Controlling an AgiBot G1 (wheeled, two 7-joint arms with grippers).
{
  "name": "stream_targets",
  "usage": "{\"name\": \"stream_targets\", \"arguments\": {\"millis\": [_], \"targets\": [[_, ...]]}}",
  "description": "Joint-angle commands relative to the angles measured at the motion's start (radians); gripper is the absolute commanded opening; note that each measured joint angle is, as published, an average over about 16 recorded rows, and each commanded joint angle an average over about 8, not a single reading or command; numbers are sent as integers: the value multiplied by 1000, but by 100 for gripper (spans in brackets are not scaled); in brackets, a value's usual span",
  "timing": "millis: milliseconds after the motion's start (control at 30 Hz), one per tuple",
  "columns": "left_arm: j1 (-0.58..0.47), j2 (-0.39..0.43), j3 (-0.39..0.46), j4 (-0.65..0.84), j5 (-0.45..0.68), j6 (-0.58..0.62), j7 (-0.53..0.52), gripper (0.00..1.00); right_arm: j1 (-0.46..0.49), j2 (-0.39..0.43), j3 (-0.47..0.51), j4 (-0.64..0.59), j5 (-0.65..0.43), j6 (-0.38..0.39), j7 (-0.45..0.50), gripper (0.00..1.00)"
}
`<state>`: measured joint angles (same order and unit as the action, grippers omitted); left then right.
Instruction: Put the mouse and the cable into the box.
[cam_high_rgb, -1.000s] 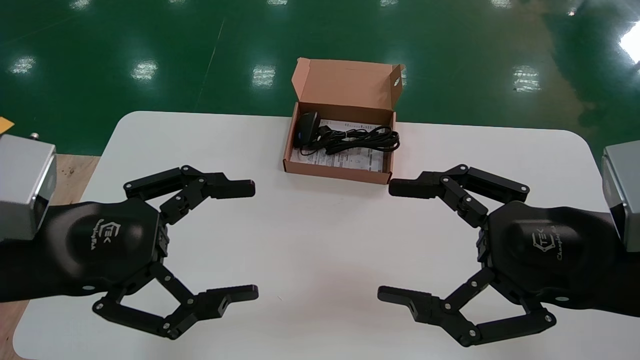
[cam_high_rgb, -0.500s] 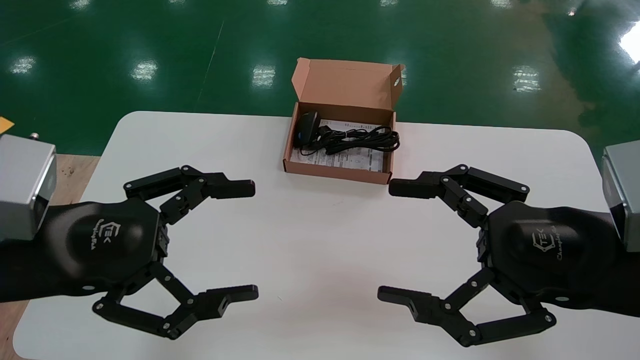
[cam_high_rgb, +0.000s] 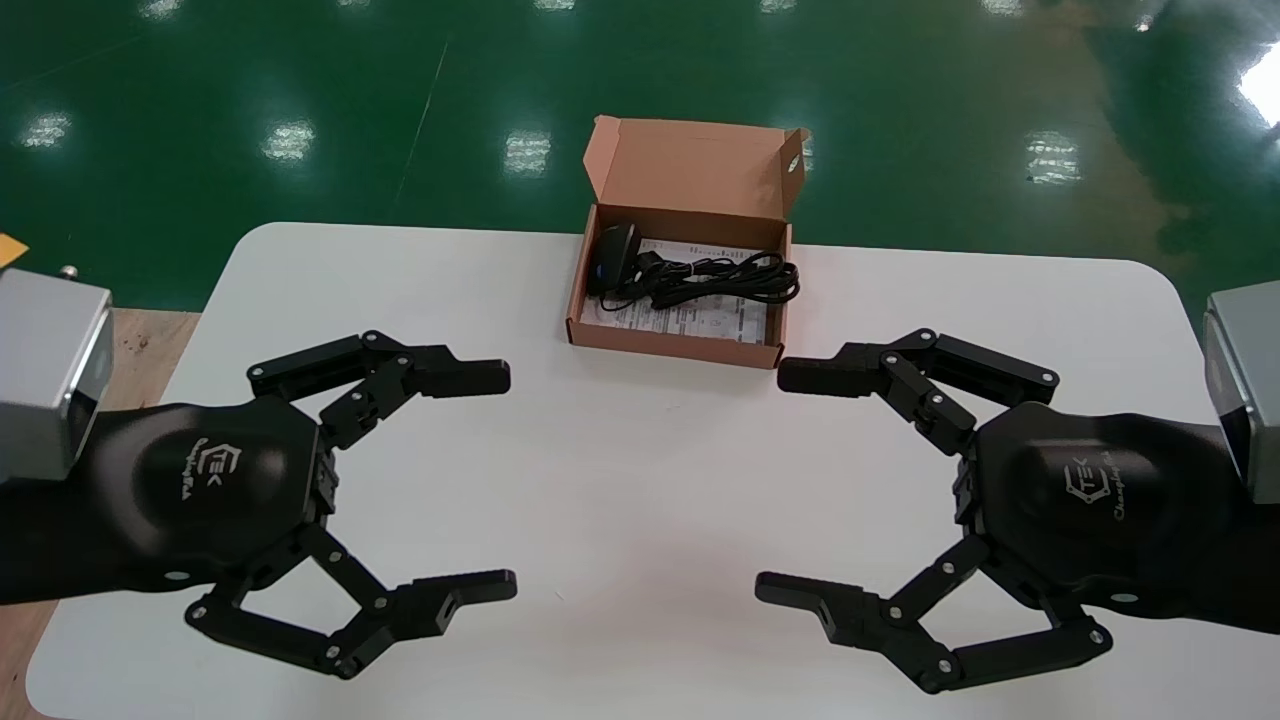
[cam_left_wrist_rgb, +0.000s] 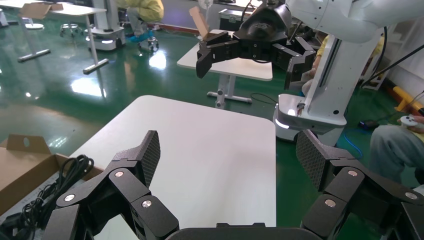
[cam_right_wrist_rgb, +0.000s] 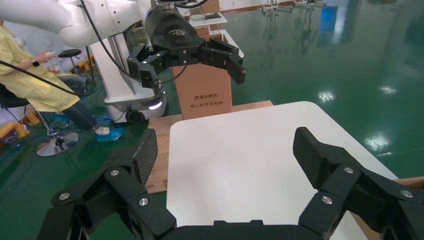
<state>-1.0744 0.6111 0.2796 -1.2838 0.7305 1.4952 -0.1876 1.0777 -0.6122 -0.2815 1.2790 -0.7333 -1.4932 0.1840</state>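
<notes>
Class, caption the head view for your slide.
Mouse and cable in box; left end effector and right end effector open, empty.

No change to log over the last second, head view. Left gripper and right gripper: no shift in place above the worktop, fingers spread as wide as before. Mouse and cable: same lie inside the box, no movement. Box: same spot at the far edge, lid raised at the same angle.
</notes>
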Motion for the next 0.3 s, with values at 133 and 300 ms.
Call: {"name": "stream_targets", "arguments": {"millis": [133,300], "targets": [[0,0,0,0,0,0,0,100,0,0,0,0,0,0,0,100],[0,0,0,0,0,0,0,100,0,0,0,0,0,0,0,100]]}}
